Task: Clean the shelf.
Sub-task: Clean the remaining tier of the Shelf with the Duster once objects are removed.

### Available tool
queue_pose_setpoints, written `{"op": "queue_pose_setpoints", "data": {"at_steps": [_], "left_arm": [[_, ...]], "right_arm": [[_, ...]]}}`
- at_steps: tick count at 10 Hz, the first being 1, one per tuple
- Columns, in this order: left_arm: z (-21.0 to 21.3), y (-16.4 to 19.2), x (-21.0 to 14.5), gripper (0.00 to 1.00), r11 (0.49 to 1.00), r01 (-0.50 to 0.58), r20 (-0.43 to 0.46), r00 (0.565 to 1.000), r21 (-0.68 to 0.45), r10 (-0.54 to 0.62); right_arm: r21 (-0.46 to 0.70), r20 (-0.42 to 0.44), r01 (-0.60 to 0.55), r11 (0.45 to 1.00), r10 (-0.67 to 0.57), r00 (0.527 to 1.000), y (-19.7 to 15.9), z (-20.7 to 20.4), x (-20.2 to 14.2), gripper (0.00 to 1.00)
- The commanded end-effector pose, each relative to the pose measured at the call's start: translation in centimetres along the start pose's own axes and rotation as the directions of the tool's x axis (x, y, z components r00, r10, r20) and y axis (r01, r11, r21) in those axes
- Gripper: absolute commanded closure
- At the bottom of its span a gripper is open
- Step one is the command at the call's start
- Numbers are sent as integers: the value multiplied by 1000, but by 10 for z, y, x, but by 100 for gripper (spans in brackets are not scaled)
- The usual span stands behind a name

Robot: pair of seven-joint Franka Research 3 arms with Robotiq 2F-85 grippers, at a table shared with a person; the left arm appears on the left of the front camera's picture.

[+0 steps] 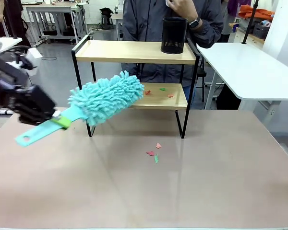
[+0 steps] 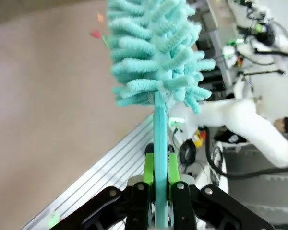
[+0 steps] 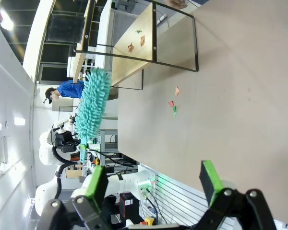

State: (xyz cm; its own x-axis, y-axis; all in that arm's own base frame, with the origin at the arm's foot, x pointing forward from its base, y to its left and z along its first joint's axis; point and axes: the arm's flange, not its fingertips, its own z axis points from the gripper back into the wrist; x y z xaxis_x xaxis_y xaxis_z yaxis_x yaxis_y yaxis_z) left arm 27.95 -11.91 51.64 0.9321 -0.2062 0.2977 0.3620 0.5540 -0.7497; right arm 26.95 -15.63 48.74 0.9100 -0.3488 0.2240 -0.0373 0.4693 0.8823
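The shelf [image 1: 134,51] stands at the table's far side, with two wooden boards in a black frame. A few red and green paper scraps [image 1: 162,90] lie on its lower board [image 1: 175,101]. My left gripper [image 1: 59,118] is shut on the flat handle of a teal fluffy duster [image 1: 108,97]. The duster's head reaches in at the left end of the lower tier. In the left wrist view the green pads [image 2: 148,168] clamp the duster handle [image 2: 159,139]. My right gripper [image 3: 153,179] hangs open over the table, nothing between its fingers, with the shelf [image 3: 134,57] and duster [image 3: 91,103] far off.
A black mesh cup [image 1: 174,34] stands on the top board at the right, with a person's hand [image 1: 185,8] just above it. Three more scraps [image 1: 154,153] lie on the table [image 1: 206,182] in front of the shelf. A white table [image 1: 249,67] stands to the right.
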Motion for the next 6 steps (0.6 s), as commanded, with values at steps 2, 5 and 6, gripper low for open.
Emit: {"op": "queue_pose_setpoints", "data": {"at_steps": [2, 5, 6], "left_arm": [[-46, -7, 9, 88, 996, -67, 120, 991, 54, 60], [-77, -11, 33, 88, 984, -100, 234, 970, 147, 64], [-83, -14, 44, 88, 980, -101, 244, 968, 169, 58]], "right_arm": [[21, 10, -25, 999, 25, 1000, 0, -2, 1, 0], [21, 10, -25, 999, 25, 1000, 0, -2, 1, 0], [21, 10, -25, 999, 25, 1000, 0, -2, 1, 0]]}}
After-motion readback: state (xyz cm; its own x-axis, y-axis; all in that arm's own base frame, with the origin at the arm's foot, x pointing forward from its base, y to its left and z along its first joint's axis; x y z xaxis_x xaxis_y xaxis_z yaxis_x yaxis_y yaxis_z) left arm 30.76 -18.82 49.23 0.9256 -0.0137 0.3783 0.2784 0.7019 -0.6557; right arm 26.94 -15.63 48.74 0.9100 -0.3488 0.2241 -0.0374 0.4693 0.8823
